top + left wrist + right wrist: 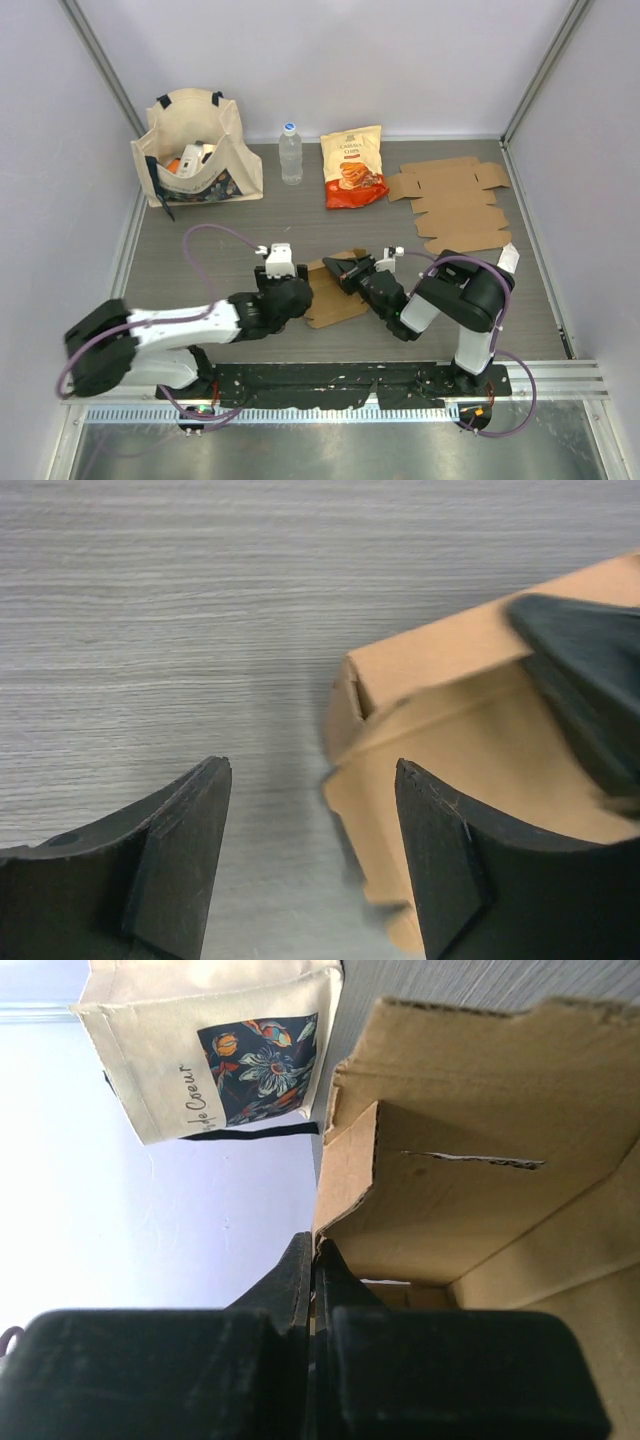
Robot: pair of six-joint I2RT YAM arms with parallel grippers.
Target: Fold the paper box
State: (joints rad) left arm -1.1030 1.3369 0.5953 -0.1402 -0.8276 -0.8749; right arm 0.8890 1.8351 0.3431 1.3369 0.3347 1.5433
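The right gripper (pixel 313 1260) is closed to a near-touching pinch on the thin edge of one upright wall of the paper box (pixel 470 1190). In its wrist view the cardboard edge enters directly between the fingers, and the box's open interior lies just beyond them. This hold appears intended to keep the part-formed box steady and the wall raised while the other arm works. The left gripper (pixel 310 780) is wide open and holds nothing. A box corner reaches just into the gap between its fingers (pixel 175 870), nearer the one at the right of that view, and bare table (pixel 200 600) lies ahead of the other. I judge this a position from which to press or grip the near flap; no contact is visible. Count: one part-formed box between the two grippers; one flat blank (pixel 455 205), unfolded, well beyond the right fingers; one tote bag (pixel 195 150), one water bottle (pixel 291 152) and one snack bag (pixel 353 168), all well beyond both sets of fingers and not involved. Folding is incomplete, with flaps loose.
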